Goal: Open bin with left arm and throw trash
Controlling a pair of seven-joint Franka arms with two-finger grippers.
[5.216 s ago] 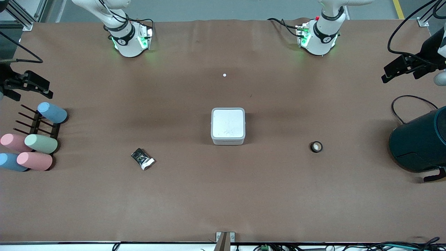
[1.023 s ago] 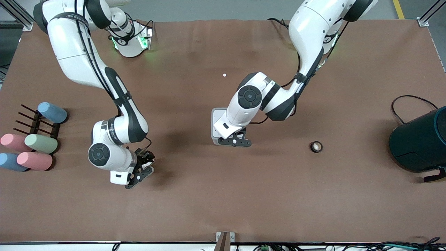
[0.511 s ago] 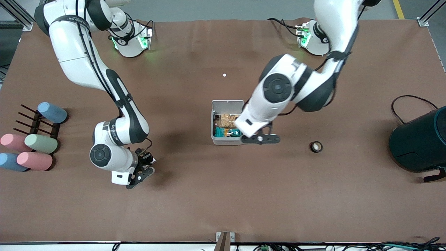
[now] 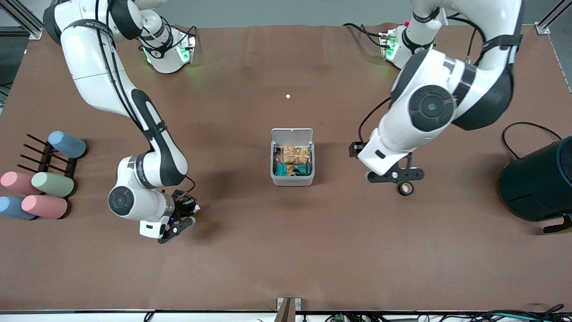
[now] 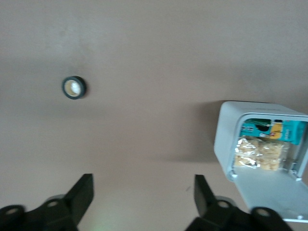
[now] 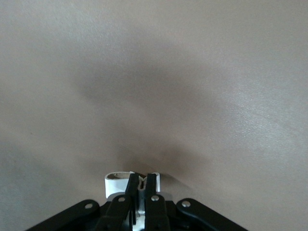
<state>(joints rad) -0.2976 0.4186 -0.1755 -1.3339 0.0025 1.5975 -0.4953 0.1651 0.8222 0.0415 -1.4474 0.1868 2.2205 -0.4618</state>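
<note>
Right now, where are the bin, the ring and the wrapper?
bin (image 4: 292,180): front view, its front wall.
ring (image 5: 74,87): left wrist view, its pale centre.
wrapper (image 6: 115,180): right wrist view, silver end between the fingers.

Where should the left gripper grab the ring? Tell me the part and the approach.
Take the ring across its outer rim, coming straight down from above. It lies flat on the table with bare surface all round, and the open left gripper still hangs well above it, so a long descent is needed.

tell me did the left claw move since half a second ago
Yes: the left claw went from the bin toward the left arm's end, now over the black ring.
</note>
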